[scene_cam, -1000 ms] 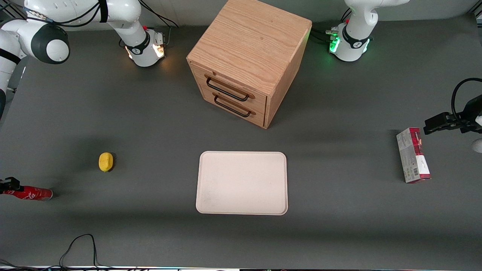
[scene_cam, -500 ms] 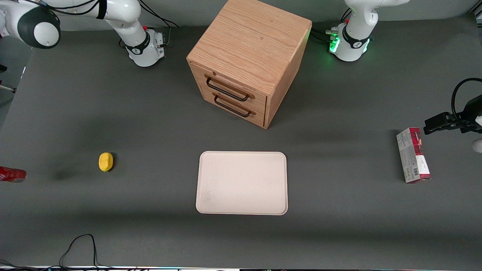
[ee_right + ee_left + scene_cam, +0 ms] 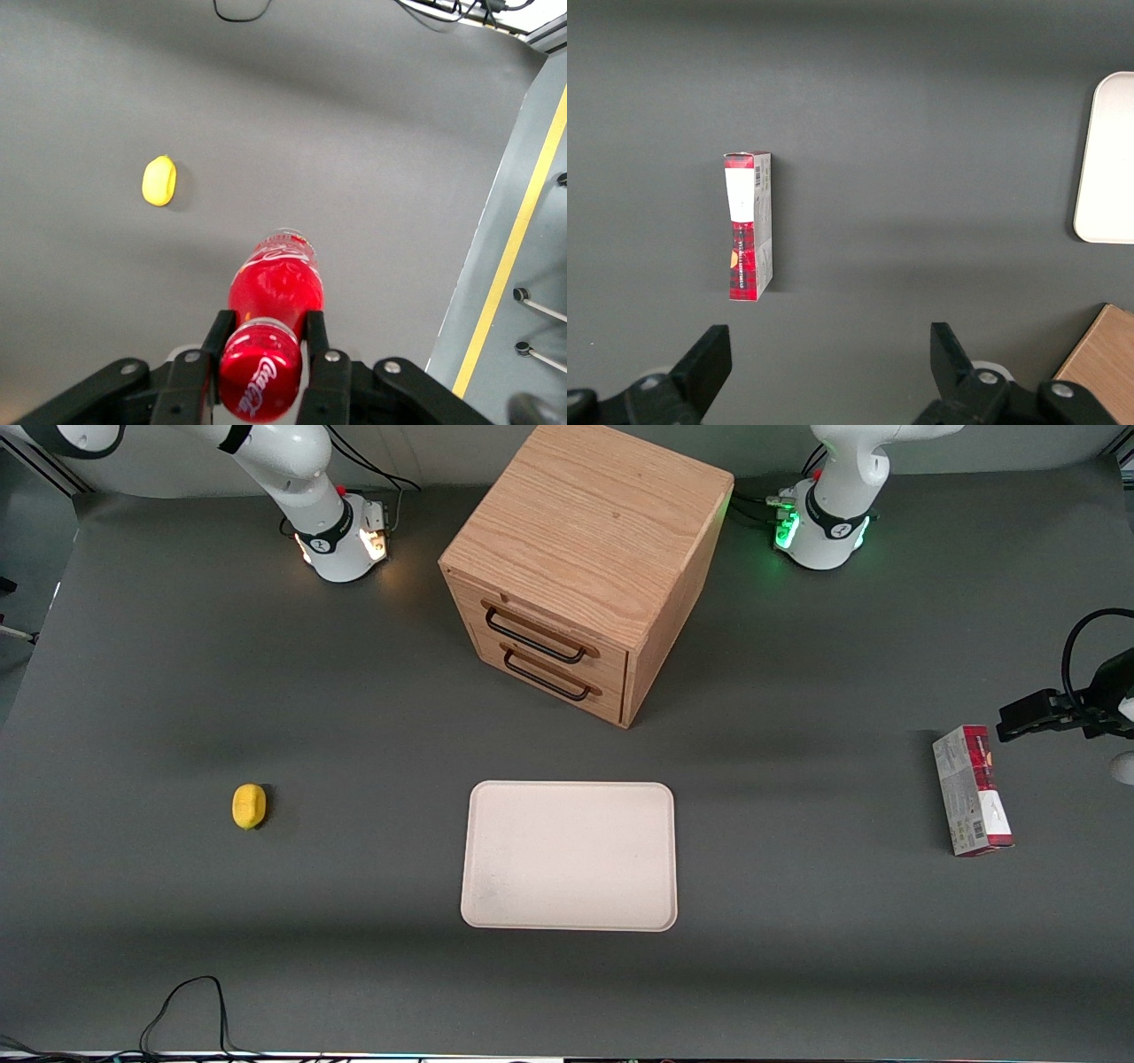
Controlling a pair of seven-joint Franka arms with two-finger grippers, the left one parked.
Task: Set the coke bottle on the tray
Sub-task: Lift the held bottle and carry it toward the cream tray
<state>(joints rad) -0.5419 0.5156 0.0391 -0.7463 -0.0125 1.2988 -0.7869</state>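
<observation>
You see the table [image 3: 177, 691] evenly and softly lit from above, with broad faint shadow bands across it and a short shadow beside the cabinet [image 3: 576, 576]. The arm bases glow amber and green. The gripper [image 3: 263, 354], off the front view, holds a glossy bottle [image 3: 270, 301] showing small highlights, sharply focused.

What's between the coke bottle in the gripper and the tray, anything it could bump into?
Nothing visible at the bottle's height. The gripper holds the coke bottle lifted above the table at the working arm's end. Only the lemon lies on the table toward the tray, low and small. The cabinet stands farther from the camera, off that line.
</observation>
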